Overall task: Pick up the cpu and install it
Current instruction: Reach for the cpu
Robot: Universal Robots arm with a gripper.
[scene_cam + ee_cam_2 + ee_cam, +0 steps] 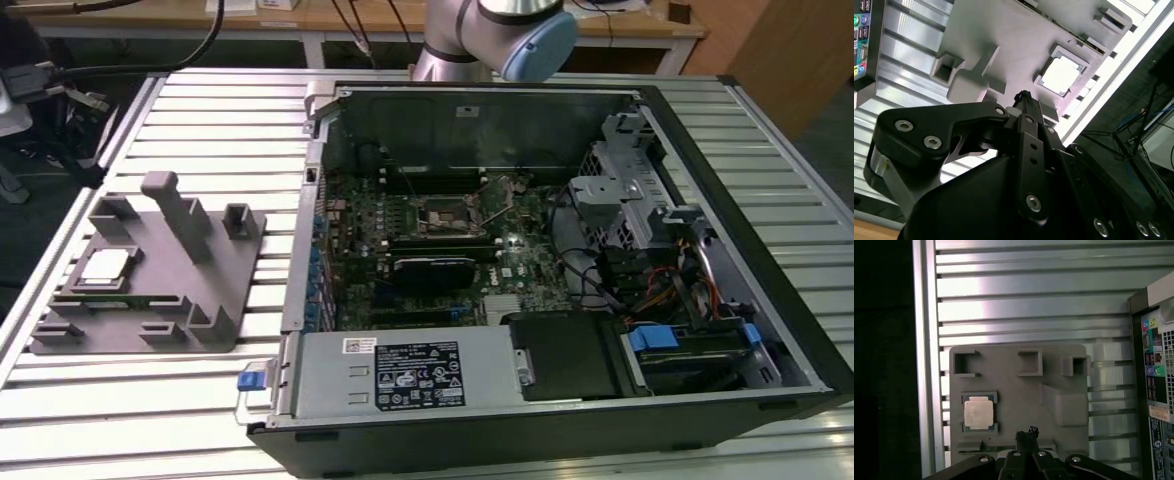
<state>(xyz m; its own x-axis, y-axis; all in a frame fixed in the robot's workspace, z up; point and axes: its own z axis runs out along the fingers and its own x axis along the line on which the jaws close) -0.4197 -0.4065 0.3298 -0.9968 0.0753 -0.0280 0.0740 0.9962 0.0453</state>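
One chip is what I am after. In the exterior view the cpu (107, 265) lies flat, silver lid up, in a recess of the grey parts fixture (200, 300) on the slatted aluminium table (160, 420). The fixture sits just beside the open computer case (747, 230), on the exterior view's left. The case lies on its side with the panel off, I judge so that the motherboard socket (441, 216) faces up for a straight descent. That socket holds no chip yet. The arm (501, 35) reaches in from behind the case.

In the second wrist view the gripper (1024, 96) hangs above the fixture with its fingertips drawn together and nothing between them. The cpu (1060, 76) lies below and a little beyond the tips, off to one side of their line and not touched. Raised lips hug its edges, which I take to be there to keep it square for a repeatable pick.

In the first wrist view the cpu (979, 412) again sits below the closed tips (1027, 432), near but clear to one side. The case's rear port panel (1154, 370) stands well apart on the opposite side. By my reading the pick has not begun.
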